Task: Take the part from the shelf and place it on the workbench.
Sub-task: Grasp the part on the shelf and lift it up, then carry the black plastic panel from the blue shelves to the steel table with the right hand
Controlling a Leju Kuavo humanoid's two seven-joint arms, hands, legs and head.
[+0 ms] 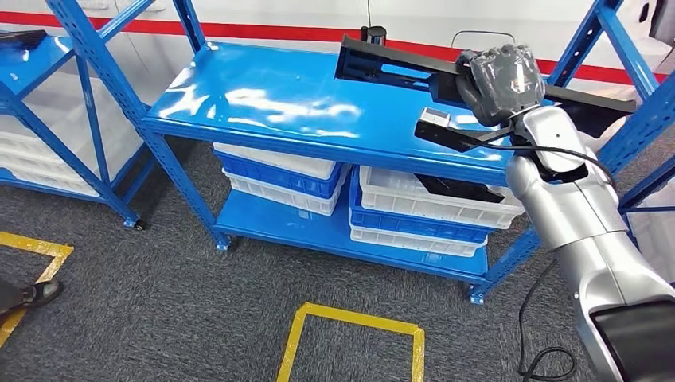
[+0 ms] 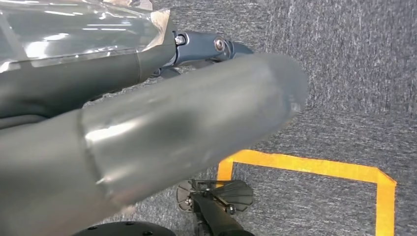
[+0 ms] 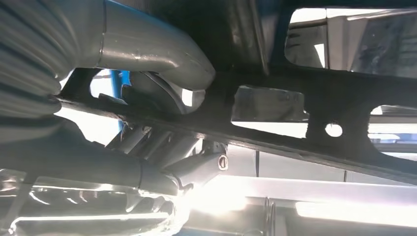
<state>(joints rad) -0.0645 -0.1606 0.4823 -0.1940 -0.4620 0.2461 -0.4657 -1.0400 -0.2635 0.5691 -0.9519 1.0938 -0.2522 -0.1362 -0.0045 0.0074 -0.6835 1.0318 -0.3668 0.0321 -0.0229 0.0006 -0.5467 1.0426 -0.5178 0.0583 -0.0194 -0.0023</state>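
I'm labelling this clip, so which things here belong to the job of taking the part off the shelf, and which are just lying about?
Job:
black part
right hand, gripping the part
blue shelf

Lying about:
white and blue crates on the lower shelf
yellow floor tape
left hand, hanging over the floor

Part (image 1: 398,68) on shelf (image 1: 263,99) top, right side; crates (image 1: 422,208) beneath.
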